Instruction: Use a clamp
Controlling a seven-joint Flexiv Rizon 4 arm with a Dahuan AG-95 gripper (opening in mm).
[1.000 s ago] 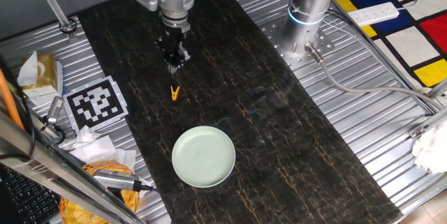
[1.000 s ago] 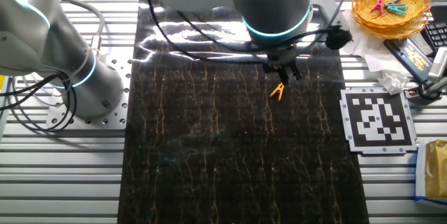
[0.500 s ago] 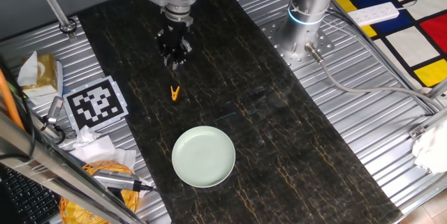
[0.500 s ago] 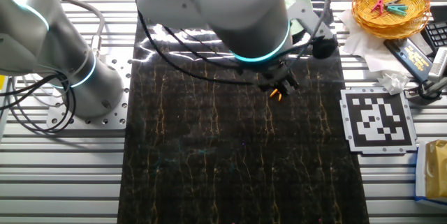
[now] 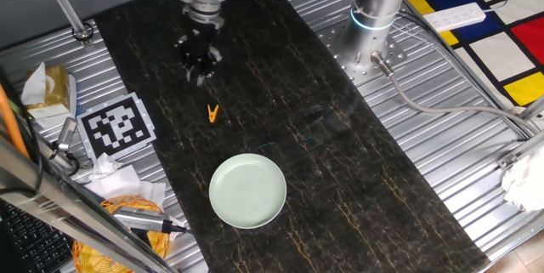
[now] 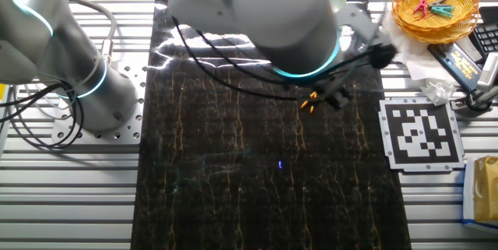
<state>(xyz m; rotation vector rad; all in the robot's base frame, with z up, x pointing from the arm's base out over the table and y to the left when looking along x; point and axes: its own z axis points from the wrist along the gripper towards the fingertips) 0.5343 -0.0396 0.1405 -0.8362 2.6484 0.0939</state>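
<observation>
My gripper (image 5: pixel 200 59) hangs above the dark mat (image 5: pixel 340 162), holding nothing. The 2 fingers stand slightly apart, though they read only as a dark cluster in one fixed view and are mostly hidden under my own arm in the other.

The clamp (image 5: pixel 212 113) lies flat on the mat, on the plate side of my gripper and apart from it. In the other fixed view it shows as an orange speck (image 6: pixel 310 102) just beside the dark fingertips, but that closeness is probably overlap from the camera angle.

The plate (image 5: pixel 247 190) sits further along the same line, beyond the clamp, well apart from me. My reading: the clamp is meant to end up pinched onto its rim, which is why the 2 things are laid out in a row in front of me.

Judgement: the task is at its start, clamp not yet grasped. The next move calls for lining my fingers across the handle end, since squeezing there opens the prongs. The clamp is small; a slightly off-centre descent could flick it away.
</observation>
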